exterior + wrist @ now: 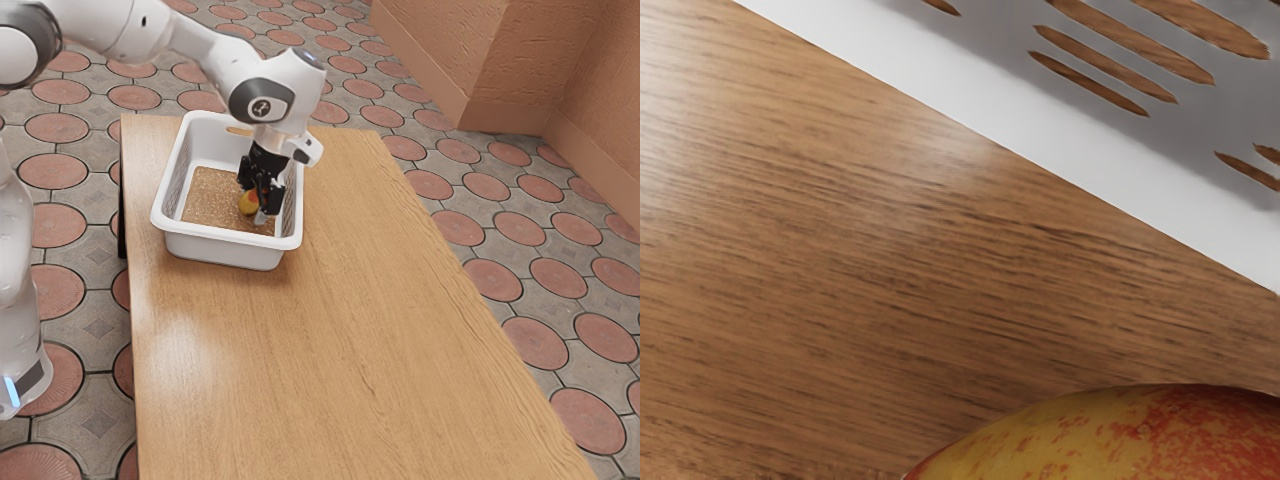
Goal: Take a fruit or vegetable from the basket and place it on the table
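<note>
The job looks to be at the grasp, with the lift and the setting down yet to come. The next move calls for a sure hold, then a straight rise before any sideways travel.

In the exterior view, the table (370, 330) runs from the upper left of the frame to the bottom; its wood below and right of the basket would suit the drop. The arm (205, 45) reaches in from the upper left, bending down over the far end. Under it, in the upper left of the frame, stands the white basket (222, 248), upright on the table. The gripper (257, 204) points down inside, close to the wall at the exterior view's right. Whether it is apart or clamped on the fruit, I cannot tell. The fruit (247, 203), yellow and red, is low in the basket, right at the gripper. That near wall (290, 212) and its rim stand in the way: a low or slanting exit could knock the fruit loose or drag the basket along.
</note>
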Action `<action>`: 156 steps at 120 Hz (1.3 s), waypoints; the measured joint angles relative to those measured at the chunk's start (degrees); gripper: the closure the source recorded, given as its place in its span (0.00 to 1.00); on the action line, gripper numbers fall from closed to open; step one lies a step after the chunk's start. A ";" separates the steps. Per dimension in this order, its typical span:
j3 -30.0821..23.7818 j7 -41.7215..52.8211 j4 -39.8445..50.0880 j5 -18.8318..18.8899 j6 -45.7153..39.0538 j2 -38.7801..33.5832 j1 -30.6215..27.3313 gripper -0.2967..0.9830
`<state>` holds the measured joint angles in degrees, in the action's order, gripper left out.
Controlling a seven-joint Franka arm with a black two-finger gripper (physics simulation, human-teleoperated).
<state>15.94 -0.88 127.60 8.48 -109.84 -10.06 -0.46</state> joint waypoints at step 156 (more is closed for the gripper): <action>-26.94 -6.81 -18.06 -1.06 12.21 1.24 0.06 0.85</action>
<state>-11.00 -7.70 109.53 7.42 -97.63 -8.82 -0.40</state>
